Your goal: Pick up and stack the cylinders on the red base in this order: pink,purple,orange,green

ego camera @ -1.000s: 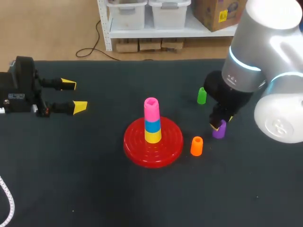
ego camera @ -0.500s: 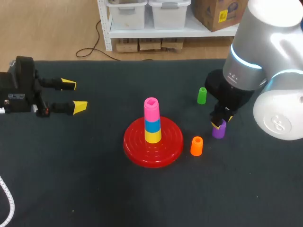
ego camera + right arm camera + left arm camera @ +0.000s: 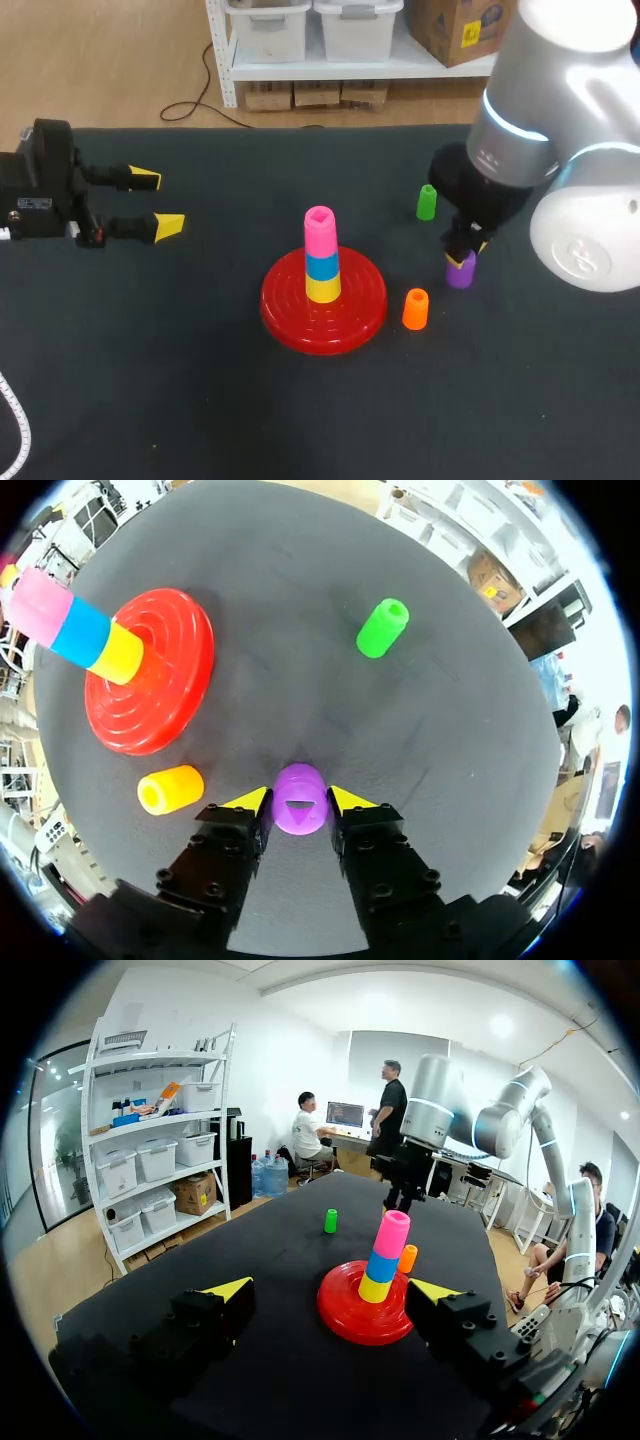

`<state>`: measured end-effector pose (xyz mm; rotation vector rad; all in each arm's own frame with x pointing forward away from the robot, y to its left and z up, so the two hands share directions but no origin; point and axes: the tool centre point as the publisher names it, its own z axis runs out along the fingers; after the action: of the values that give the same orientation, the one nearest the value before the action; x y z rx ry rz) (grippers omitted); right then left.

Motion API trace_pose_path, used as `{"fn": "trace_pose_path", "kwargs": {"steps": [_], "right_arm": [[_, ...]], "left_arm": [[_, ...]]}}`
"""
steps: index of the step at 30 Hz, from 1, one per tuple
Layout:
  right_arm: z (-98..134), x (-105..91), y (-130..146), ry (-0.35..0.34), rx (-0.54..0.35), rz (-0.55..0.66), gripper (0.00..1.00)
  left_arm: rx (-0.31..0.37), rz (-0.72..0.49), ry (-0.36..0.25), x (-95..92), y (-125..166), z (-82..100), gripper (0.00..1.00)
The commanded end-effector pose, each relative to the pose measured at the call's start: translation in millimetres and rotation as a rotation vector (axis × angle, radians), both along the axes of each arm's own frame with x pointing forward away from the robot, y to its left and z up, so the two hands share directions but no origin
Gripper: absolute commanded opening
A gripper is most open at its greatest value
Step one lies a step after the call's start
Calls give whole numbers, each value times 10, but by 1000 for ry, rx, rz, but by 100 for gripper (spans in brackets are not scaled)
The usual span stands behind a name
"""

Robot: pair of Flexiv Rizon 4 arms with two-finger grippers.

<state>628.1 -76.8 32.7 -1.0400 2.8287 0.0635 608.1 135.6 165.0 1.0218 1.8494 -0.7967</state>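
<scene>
**Step in hand: picking up the purple cylinder**
The right gripper (image 3: pixel 298 800) is clamping the purple cylinder (image 3: pixel 299 812) between its jaws, low over the table. The left gripper (image 3: pixel 157 203) is sitting released, holding nothing. Next, the cylinder likely needs lifting clear and lowering onto the pink cylinder (image 3: pixel 320 232), which is topping the red base (image 3: pixel 281 303).

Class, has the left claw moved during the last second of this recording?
No. The left claw keeps the same place, measured against the red base.

The round red plastic base (image 3: pixel 285 312) looks shiny and ridged. The small purple plastic cylinder (image 3: pixel 299 798) looks smooth. The black table (image 3: pixel 200 400) looks matt.
</scene>
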Motion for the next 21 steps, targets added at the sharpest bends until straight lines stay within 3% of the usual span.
{"fn": "trace_pose_path", "kwargs": {"steps": [1,12,21], "right_arm": [[109,13,-1,-10,-7,4,0],[567,211,202,-89,3,63,0],[895,339,507,-82,15,148,0]], "left_arm": [[-5,3,-8,-2,-2,-24,100],[-5,3,-8,-2,-2,-24,100],[-5,3,-8,-2,-2,-24,100]]}}
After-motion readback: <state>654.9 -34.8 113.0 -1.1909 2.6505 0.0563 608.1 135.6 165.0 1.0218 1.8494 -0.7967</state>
